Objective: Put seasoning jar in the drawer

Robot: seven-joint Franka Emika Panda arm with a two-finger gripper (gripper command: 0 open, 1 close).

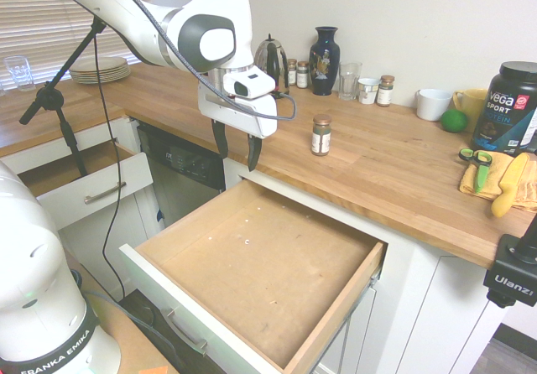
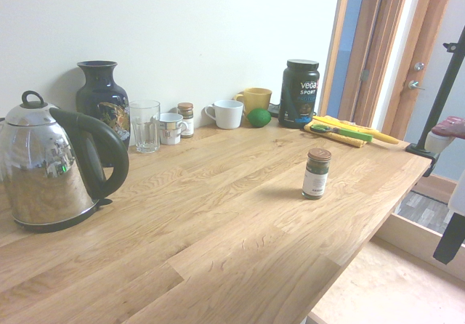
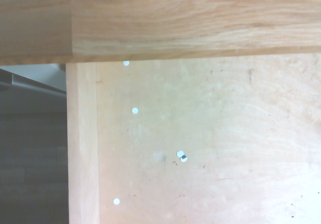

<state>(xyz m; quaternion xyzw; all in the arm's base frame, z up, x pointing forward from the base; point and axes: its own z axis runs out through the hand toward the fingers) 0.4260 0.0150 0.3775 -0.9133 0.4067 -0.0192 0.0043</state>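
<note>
Jaws (image 1: 237,148) spread wide and holding nothing, the gripper hangs above the back edge of the open drawer (image 1: 264,265). The seasoning jar (image 1: 320,136) stands upright on the table (image 1: 377,160), near the table's front edge.

Around your claw (image 1: 237,163), two open drawers (image 1: 273,261), four lidded jars (image 1: 320,143), three mugs (image 2: 227,115), one vase (image 1: 322,65), one kettle (image 2: 45,171), one tub (image 2: 299,95)
</note>
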